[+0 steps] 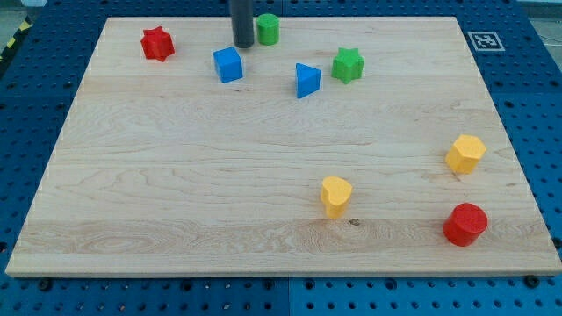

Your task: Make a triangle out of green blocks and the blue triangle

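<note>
A green round block (268, 28) stands near the view's top, just right of my tip (242, 46). The rod comes down from the top edge; its tip sits close beside the green round block, contact unclear. A green star block (348, 64) lies to the right. The blue triangle (307, 79) lies just left of and a little below the green star. A blue cube (227, 64) sits just below and left of my tip.
A red star block (157, 43) lies at the top left. A yellow heart-like block (335, 195), a yellow hexagon block (465, 154) and a red round block (464, 224) lie at the lower right of the wooden board (176, 175).
</note>
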Action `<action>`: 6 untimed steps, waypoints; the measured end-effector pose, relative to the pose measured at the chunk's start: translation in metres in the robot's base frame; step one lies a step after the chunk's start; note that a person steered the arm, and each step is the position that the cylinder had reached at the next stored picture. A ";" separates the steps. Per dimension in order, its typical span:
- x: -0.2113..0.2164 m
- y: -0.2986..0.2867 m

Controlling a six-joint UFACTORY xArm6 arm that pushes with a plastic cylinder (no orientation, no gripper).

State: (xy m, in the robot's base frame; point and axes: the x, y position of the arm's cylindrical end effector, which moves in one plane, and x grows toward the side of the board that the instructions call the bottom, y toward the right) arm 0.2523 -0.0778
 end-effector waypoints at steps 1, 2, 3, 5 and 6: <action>-0.019 -0.016; -0.029 -0.010; -0.029 0.017; -0.018 0.063; -0.012 0.082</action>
